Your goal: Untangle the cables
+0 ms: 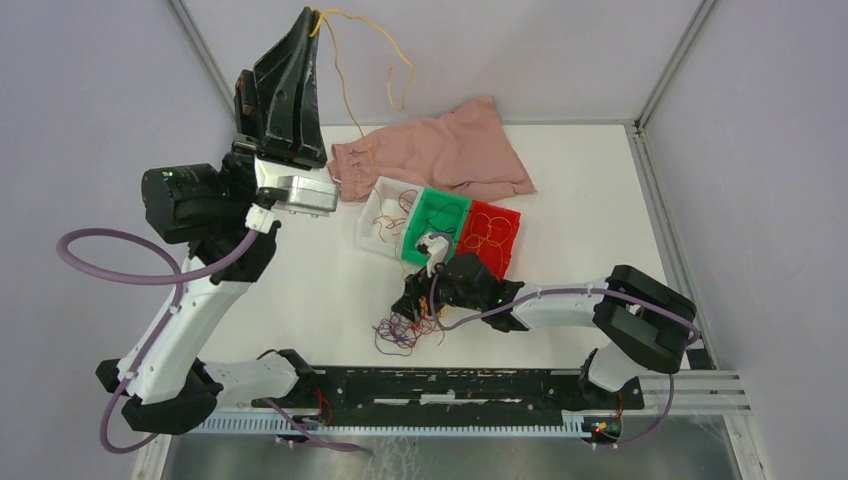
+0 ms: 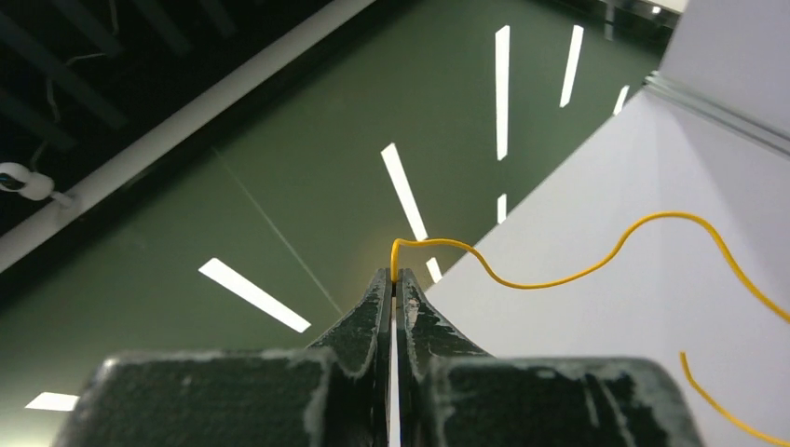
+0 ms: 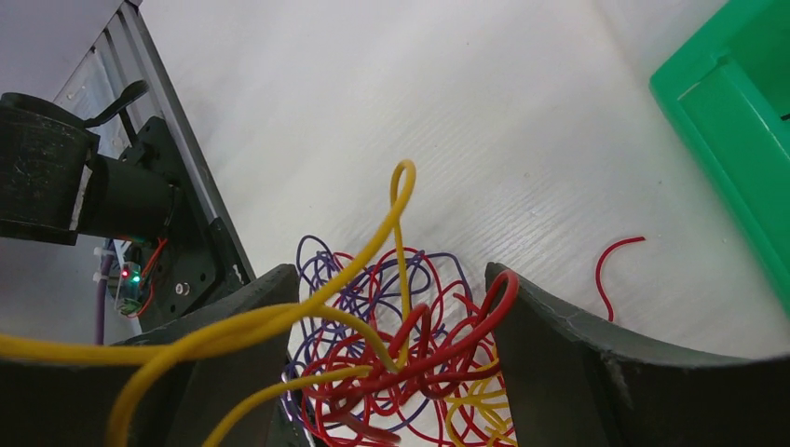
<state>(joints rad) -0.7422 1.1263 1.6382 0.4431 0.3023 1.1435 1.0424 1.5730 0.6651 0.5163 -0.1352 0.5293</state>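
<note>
Yellow cable (image 1: 343, 80) hangs in long loops from the left gripper (image 1: 316, 14), raised high at the upper left of the overhead view. Its jaws are pressed together on the strand partway along, and a long length runs from the tips off to the right in the left wrist view.

The rest of the cables (image 1: 405, 330), a clump of red, yellow and purple strands, lie on the white table (image 1: 600, 200) at lower centre, near the arm bases. The right gripper (image 1: 428, 298) is over them with its jaws wide apart, and the right wrist view shows the clump between the two fingers. Yellow strands cross the left-hand finger (image 3: 233, 372) and a red loop touches the other.

A short red piece (image 3: 615, 270) lies apart, between the clump and the green tray (image 1: 438, 225). That tray sits between a white tray (image 1: 385, 215) and a red tray (image 1: 490, 235), each holding a few strands. A pink cloth (image 1: 440, 150) lies crumpled behind them. From overhead, the right wrist hides part of the clump.
</note>
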